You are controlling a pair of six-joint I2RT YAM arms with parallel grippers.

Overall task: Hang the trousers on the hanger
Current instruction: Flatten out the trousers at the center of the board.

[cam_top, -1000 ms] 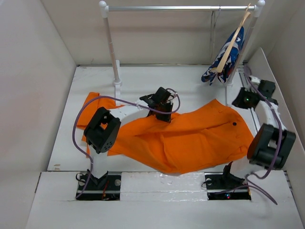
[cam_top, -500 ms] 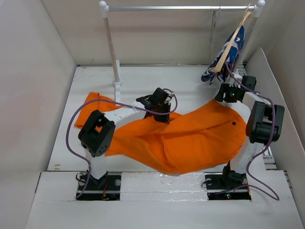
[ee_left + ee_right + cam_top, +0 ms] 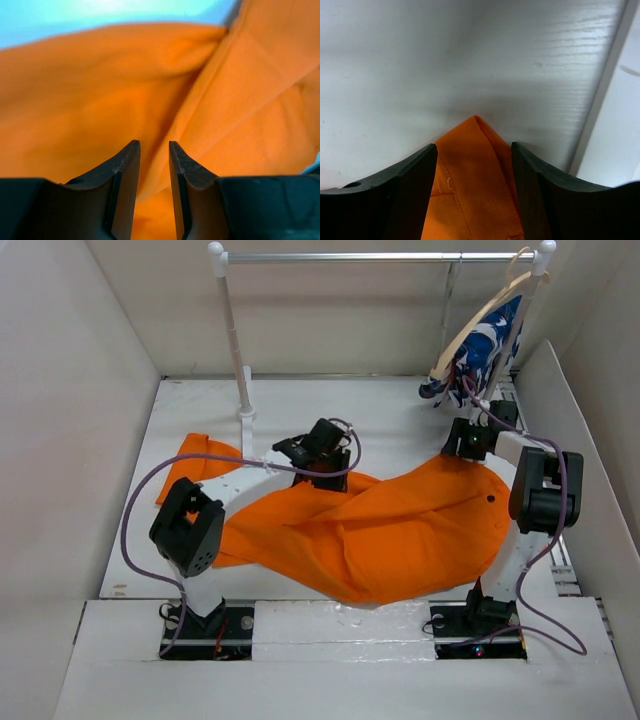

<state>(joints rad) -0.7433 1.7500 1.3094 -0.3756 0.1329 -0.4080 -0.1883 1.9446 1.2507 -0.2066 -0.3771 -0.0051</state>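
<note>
a: where do we see the trousers (image 3: 400, 530)?

b: spread over the table (image 3: 200, 405), a long orange swathe running from the far left side across to the right, bunched into folds in the middle. the small dark button (image 3: 491, 500) shows near the right end.

a: and our left gripper (image 3: 153, 145)?

b: it sits low over the upper edge of the cloth, about mid-table. from the wrist view we see its fingers parted by only a narrow slit, pointing into a fold of orange. cloth fills the view beyond the tips, but we can't make out any of it pinched between them.

a: the right gripper (image 3: 474, 147)?

b: down at the far right corner of the trousers. its jaws stand wide apart, and the pointed orange corner lies on the white table between them, one tip on either side, not clamped.

a: where is the hanger (image 3: 453, 285)?

b: we make it out hanging from the rail (image 3: 350, 257) at the back, at the right end, the wooden hanger (image 3: 465, 330) that carries the blue patterned garment (image 3: 492, 345). it hangs well apart from the trousers down on the table.
</note>
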